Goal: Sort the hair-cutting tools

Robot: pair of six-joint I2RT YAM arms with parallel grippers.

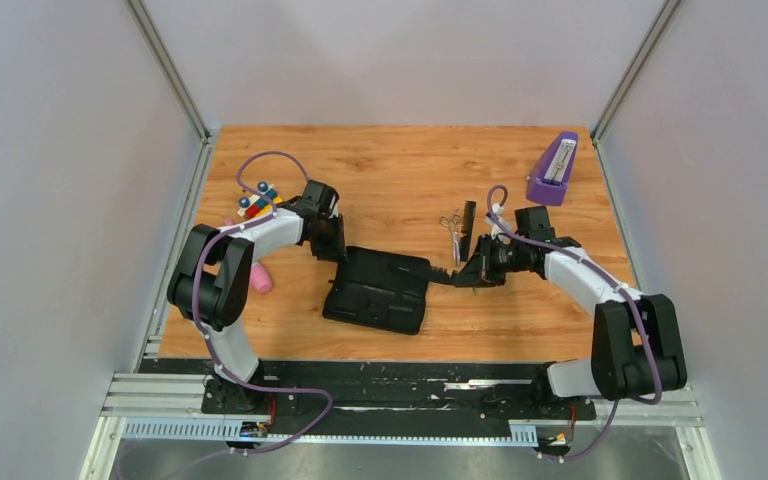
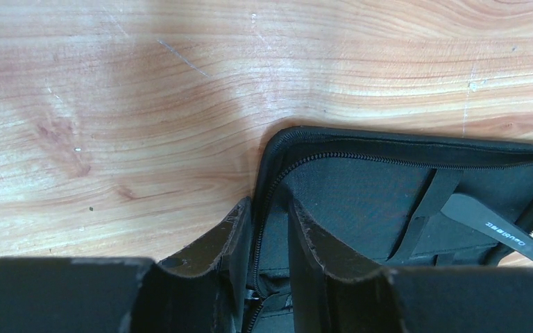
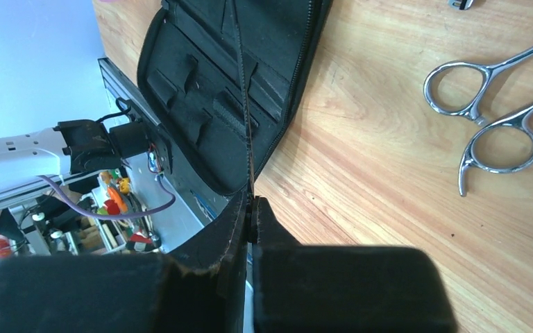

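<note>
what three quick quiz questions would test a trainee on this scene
1. True or false: the right fingers pinch a black comb.
2. The case lies: A open, B zipped shut, C standing on end.
3. Which arm's fingers straddle the case's rim?
Key: 1 true; 2 A; 3 the left fingers.

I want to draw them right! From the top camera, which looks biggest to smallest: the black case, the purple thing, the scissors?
Largest: black case
Then: purple thing
Smallest: scissors, clearly the thinnest.
</note>
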